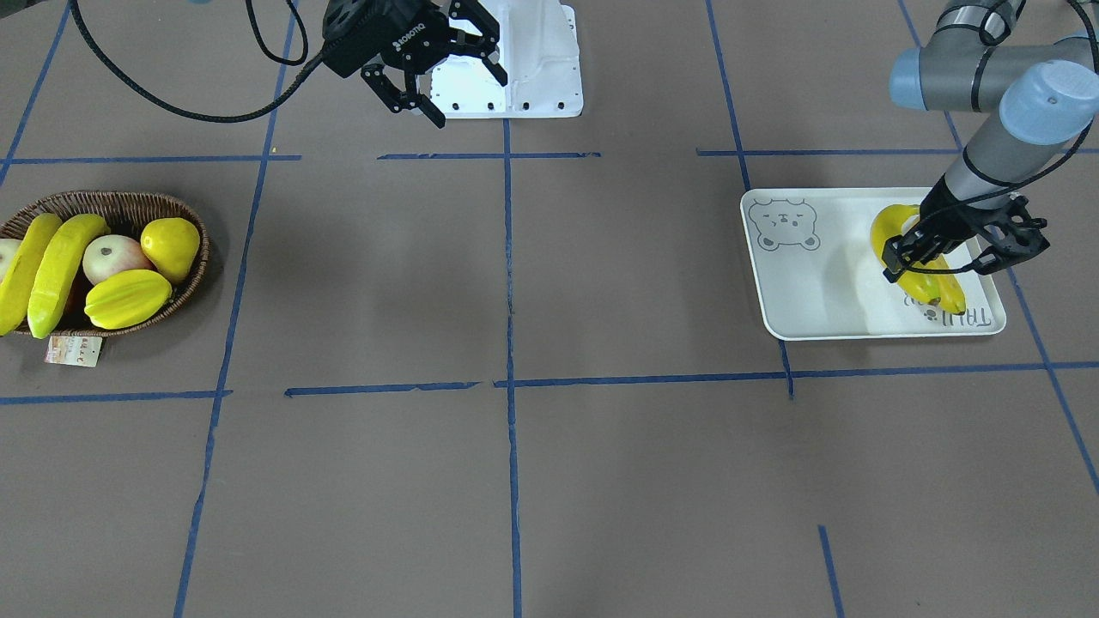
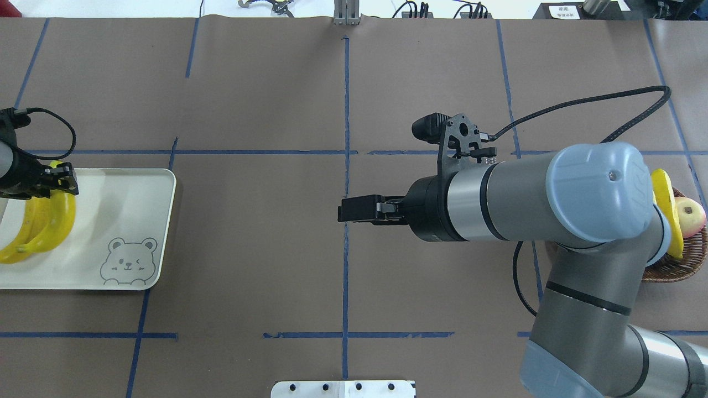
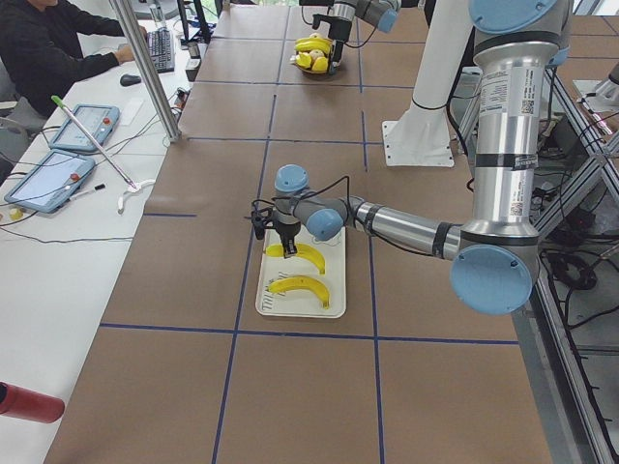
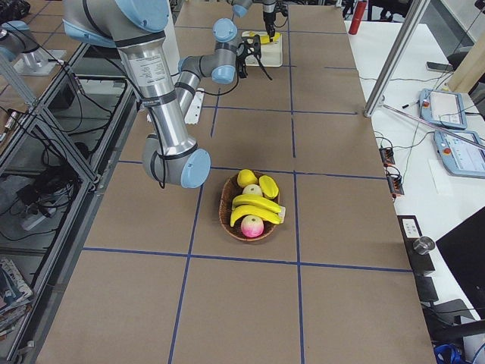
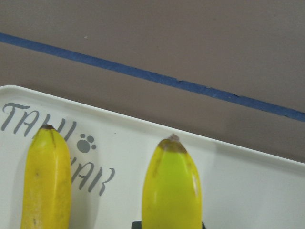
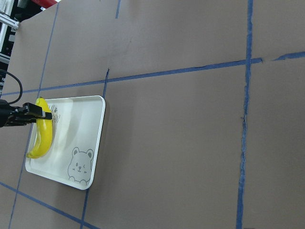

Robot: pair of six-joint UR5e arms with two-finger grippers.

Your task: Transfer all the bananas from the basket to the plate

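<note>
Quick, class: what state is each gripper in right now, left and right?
Left gripper: around a banana at the plate; grip cannot be told.
Right gripper: open, holding nothing.

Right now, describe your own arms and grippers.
Both arms are silver-grey tubes with light blue joint caps, the left arm and right arm alike. Each ends in a black two-finger gripper; the right gripper bears white ROBOTIQ lettering. Black cables loop from the wrists, as at the left gripper.
</note>
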